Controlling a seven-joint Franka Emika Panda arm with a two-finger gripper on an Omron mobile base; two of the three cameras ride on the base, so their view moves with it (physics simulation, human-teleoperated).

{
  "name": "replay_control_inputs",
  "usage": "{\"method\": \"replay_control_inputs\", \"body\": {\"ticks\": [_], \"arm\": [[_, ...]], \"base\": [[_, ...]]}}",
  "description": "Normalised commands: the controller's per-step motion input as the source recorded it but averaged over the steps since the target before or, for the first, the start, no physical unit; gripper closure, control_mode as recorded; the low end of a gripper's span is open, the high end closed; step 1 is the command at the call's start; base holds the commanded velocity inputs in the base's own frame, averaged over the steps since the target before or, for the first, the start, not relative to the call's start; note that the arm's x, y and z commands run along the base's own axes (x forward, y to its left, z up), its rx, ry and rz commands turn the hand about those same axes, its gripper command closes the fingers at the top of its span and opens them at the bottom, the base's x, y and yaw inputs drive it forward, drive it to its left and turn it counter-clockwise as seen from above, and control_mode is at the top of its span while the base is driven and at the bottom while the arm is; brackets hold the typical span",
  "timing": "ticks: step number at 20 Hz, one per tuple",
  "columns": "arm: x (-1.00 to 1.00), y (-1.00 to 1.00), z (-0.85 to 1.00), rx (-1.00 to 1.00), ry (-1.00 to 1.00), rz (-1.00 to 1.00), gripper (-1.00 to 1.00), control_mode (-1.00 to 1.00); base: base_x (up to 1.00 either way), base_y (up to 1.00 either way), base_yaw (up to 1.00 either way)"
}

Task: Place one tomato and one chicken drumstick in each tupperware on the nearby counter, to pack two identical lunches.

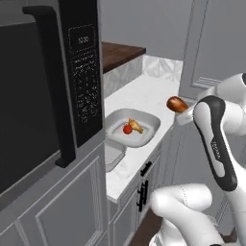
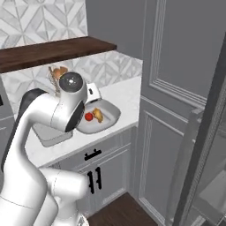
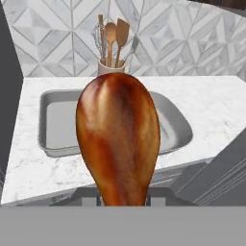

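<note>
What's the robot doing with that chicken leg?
The robot's gripper is shut on a chicken drumstick, holding it up in the air beside the counter. It's packing lunches. The wider tupperware already has a tomato and another drumstick inside. The narrower tupperware next to it looks empty from here, though part of it is hidden, so the held drumstick probably goes there next.

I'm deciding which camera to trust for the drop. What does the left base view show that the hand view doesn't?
Left base view alone: the wider tray already holding a tomato and a drumstick, plus the microwave. Hand view alone: the utensil crock behind a tray. Both: the held drumstick, shut in the gripper, and the counter.
</note>
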Motion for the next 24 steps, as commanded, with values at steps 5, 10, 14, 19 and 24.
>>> {"method": "replay_control_inputs", "body": {"ticks": [5,10,14,19,24], "arm": [[0.0,0.0,0.0,0.0,0.0,0.0,1.0,1.0],[0.0,0.0,0.0,0.0,0.0,0.0,1.0,1.0],[0.0,0.0,0.0,0.0,0.0,0.0,1.0,1.0],[0.43,0.25,-0.43,-0.03,0.07,0.22,1.0,-1.0],[0.23,0.4,-0.65,-0.14,0.0,0.01,1.0,-1.0]], "base": [[1.0,0.0,0.46],[0.96,0.0,0.72],[0.95,0.11,0.67],[0.37,0.1,0.25],[0.0,0.0,0.0]]}}
